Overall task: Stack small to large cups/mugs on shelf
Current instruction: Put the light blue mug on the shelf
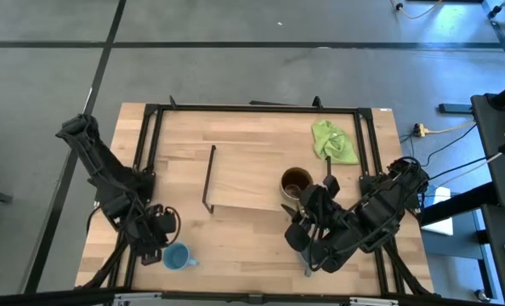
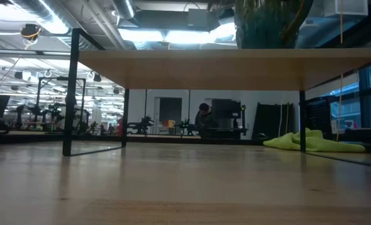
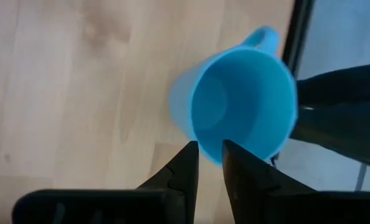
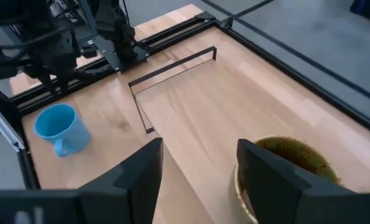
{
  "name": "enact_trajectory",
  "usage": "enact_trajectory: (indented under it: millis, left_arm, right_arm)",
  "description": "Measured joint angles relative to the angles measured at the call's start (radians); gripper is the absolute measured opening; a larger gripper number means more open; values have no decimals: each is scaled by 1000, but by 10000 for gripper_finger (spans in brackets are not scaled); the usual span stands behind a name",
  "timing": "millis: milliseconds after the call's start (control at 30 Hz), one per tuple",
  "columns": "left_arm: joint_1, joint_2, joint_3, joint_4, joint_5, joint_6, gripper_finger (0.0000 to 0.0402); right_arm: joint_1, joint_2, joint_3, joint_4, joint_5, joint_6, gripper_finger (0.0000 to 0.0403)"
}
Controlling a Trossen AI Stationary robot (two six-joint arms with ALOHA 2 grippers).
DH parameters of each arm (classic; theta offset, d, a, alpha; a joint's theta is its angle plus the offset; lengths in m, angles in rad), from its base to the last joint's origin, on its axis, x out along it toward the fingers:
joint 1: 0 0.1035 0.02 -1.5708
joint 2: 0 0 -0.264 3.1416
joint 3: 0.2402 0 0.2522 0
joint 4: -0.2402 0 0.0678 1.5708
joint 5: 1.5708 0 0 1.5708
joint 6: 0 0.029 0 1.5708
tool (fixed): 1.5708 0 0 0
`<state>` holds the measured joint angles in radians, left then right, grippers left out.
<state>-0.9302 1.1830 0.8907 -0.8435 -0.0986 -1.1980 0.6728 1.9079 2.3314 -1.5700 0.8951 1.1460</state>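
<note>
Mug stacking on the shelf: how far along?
Done: the large brown mug with glossy dark inside stands on the low light-wood shelf. In hand: the left gripper is empty, still moving above the light blue handled mug at the table's near edge. The right gripper is open beside the brown mug. Left: nesting the mugs.
</note>
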Motion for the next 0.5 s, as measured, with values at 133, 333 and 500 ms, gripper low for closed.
enact_trajectory:
  millis: [133, 333, 500]
  left_arm:
    - [-9, 20, -26, 33, 0, -32, 71]
    - [-7, 23, -41, 97, -1, -43, 70]
    - [-10, 23, -57, 107, -1, -119, 69]
  right_arm:
    - [-3, 0, 0, 0, 2, -6, 206]
    - [-3, 0, 0, -1, 2, -7, 207]
    - [-3, 0, 0, -1, 2, -7, 207]
